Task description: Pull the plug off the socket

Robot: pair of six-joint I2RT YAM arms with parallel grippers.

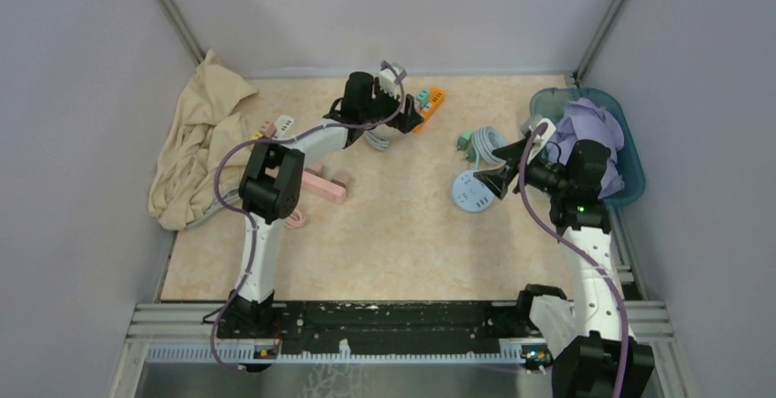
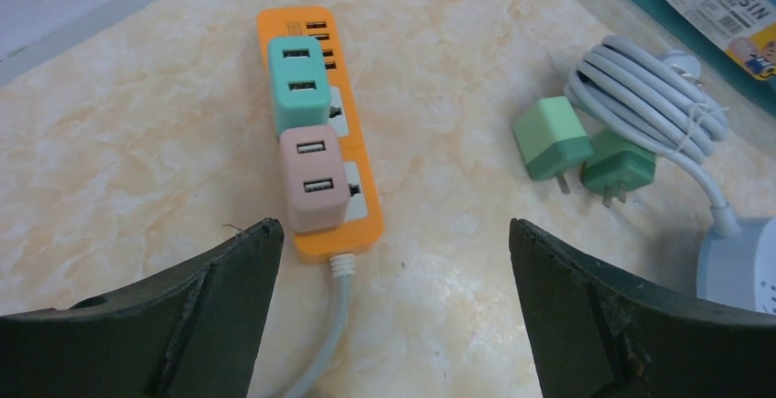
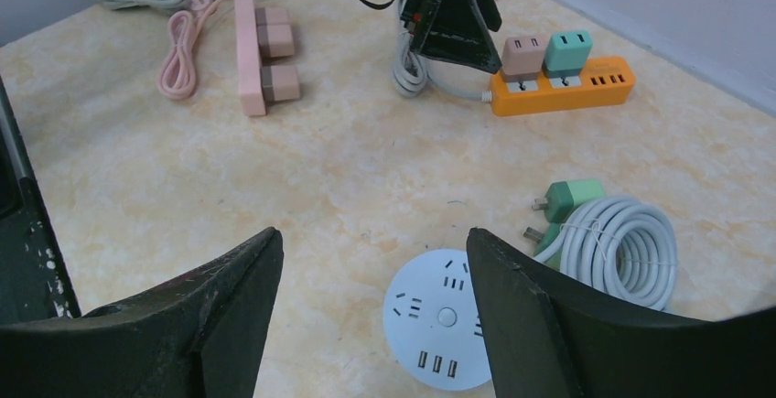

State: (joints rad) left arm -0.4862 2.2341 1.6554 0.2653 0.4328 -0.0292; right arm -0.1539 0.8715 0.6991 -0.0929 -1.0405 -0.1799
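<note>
Left gripper (image 2: 392, 233) hung with jaws spread wide and holding nothing, just short of the orange power strip (image 2: 285, 25). I saw the pink plug (image 2: 314, 178) and teal plug (image 2: 297, 82) seated on it, touching. Right gripper (image 3: 373, 238) gaped empty too, above the round white socket (image 3: 439, 320).

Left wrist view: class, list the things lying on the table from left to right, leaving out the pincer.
Orange power strip → light green charger plug → coiled white cable → round white socket.
</note>
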